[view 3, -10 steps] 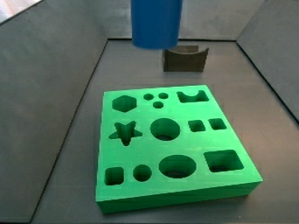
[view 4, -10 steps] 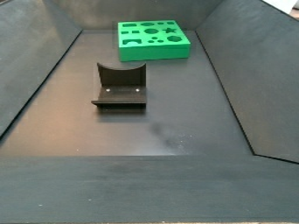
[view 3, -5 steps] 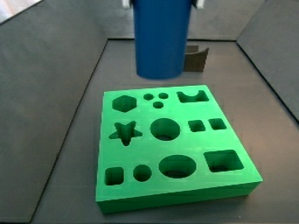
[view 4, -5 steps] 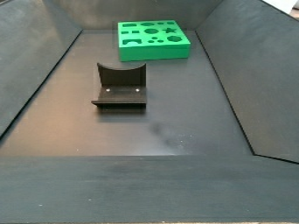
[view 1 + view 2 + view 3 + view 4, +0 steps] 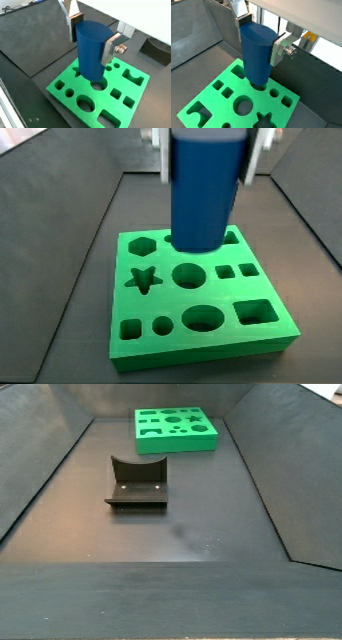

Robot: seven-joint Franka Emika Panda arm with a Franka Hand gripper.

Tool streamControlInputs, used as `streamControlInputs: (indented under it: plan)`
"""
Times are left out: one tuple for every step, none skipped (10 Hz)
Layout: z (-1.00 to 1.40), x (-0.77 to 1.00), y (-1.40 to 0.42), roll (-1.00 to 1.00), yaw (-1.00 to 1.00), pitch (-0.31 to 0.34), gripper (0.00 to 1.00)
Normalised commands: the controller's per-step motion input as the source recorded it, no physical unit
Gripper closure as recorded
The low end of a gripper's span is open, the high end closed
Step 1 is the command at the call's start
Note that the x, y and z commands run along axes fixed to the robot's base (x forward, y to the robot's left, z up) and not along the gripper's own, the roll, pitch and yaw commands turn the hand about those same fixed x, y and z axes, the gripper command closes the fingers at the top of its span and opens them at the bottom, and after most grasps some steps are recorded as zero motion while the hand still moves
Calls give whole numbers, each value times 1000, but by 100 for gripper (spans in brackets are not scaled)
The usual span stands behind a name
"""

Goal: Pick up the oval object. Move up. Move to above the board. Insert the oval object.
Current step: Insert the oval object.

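The oval object (image 5: 207, 193) is a tall smooth blue peg, held upright. My gripper (image 5: 210, 158) is shut on its upper part, one silver finger on each side. In both wrist views the peg (image 5: 90, 52) (image 5: 256, 55) sits between the pads of my gripper (image 5: 93, 40) (image 5: 259, 39). The board (image 5: 167, 300) is a thick green block with many cut-out holes, and it lies under the peg. The peg's lower end hangs over the board's (image 5: 67, 82) (image 5: 211, 100) middle holes. It does not touch the board. In a side view the board (image 5: 174, 439) lies far back and no gripper shows.
The dark fixture (image 5: 138, 484) stands on the grey floor in front of the board in a side view, and it shows in a wrist view (image 5: 157, 50). Sloping dark walls enclose the floor on all sides.
My gripper and the blue peg have come down over the board, and they look larger and lower in a side view. The board and fixture have not moved.
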Motion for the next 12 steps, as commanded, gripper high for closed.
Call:
streamControlInputs:
  plan:
    - [-297, 114, -183, 137, 0, 0, 100]
    - [-283, 137, -177, 127, 0, 0, 100]
    - [-277, 183, -183, 121, 0, 0, 100]
    - [-274, 200, -169, 103, 0, 0, 100]
    - [-269, 203, -166, 97, 0, 0, 100]
    - [-274, 131, -169, 93, 0, 0, 100]
    - [-254, 91, -151, 79, 0, 0, 100]
    - [-266, 66, -137, 74, 0, 0, 100]
    - [-257, 37, -117, 61, 0, 0, 100]
    - [-260, 17, -109, 51, 0, 0, 100]
    - [-240, 66, -106, 46, 0, 0, 100]
    - [-240, 77, -106, 44, 0, -1, 100]
